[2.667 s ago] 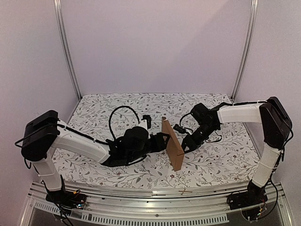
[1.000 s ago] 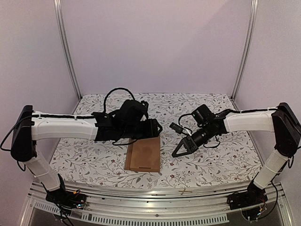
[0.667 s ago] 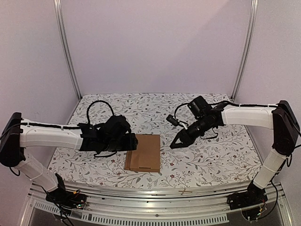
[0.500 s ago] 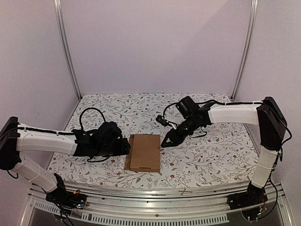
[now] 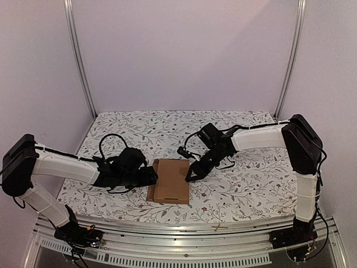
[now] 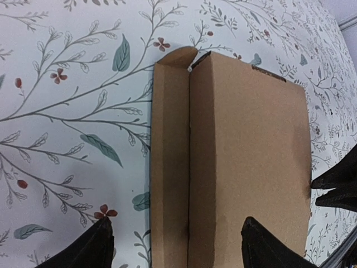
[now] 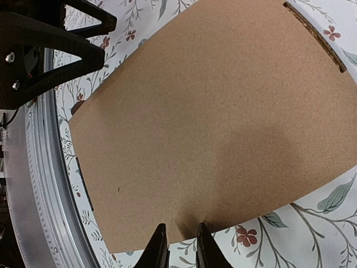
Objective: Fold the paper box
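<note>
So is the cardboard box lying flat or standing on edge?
Flat: the box lies on the table, broad face up, a narrow flap spread along one long side.

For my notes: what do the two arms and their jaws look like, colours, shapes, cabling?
The left arm and right arm match: smooth white link covers between bulky black joint housings. Their black jaws taper to narrow tips. A loose black cable loops over the left wrist; thinner ones trail by the right. No markings are legible.
</note>
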`<action>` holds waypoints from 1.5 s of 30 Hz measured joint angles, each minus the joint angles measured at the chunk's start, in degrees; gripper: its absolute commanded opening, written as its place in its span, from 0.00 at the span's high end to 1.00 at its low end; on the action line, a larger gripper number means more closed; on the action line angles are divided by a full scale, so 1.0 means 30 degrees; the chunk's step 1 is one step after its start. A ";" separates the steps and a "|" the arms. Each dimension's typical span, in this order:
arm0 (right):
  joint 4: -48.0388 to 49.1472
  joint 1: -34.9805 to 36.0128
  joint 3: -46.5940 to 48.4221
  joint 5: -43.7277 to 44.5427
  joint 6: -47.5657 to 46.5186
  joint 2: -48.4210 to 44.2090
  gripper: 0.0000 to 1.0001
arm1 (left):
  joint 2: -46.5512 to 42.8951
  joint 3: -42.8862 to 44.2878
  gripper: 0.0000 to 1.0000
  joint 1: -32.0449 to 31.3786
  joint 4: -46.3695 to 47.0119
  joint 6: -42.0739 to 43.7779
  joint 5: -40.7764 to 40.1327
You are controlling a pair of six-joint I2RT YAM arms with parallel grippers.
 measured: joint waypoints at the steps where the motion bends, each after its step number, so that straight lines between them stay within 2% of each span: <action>1: 0.0000 0.0000 0.0000 0.0007 0.0029 0.0000 0.83 | 0.0029 0.0000 0.22 0.0058 0.0066 0.0000 0.0007; 10: -0.0605 -0.0036 0.0444 0.0488 0.0692 0.0284 0.87 | -0.0576 -0.0772 0.21 0.0495 0.0466 -0.0364 -0.0066; 20: -0.1056 -0.0204 0.0444 0.0539 0.1027 0.0277 0.88 | 0.0736 -0.1865 0.21 0.0750 0.3912 -0.0801 0.1137; 27: -0.1756 -0.0444 0.0444 0.0568 0.1027 0.0211 0.88 | 0.1020 -0.2222 0.24 0.1144 0.6987 -0.0758 0.2725; 36: -0.2455 -0.0532 0.0102 0.1282 0.1042 0.0262 0.86 | 0.1348 -0.0801 0.28 0.1027 1.0586 -0.0721 0.6142; 40: -0.2463 -0.0583 -0.0372 0.1275 0.1100 0.0408 0.86 | 0.1421 -0.0772 0.27 0.0794 1.0943 -0.0714 0.6892; 45: -0.2040 -0.0816 -0.0838 0.0364 0.1202 0.0401 0.85 | 0.1421 0.0175 0.27 0.0029 0.9908 -0.0204 0.6572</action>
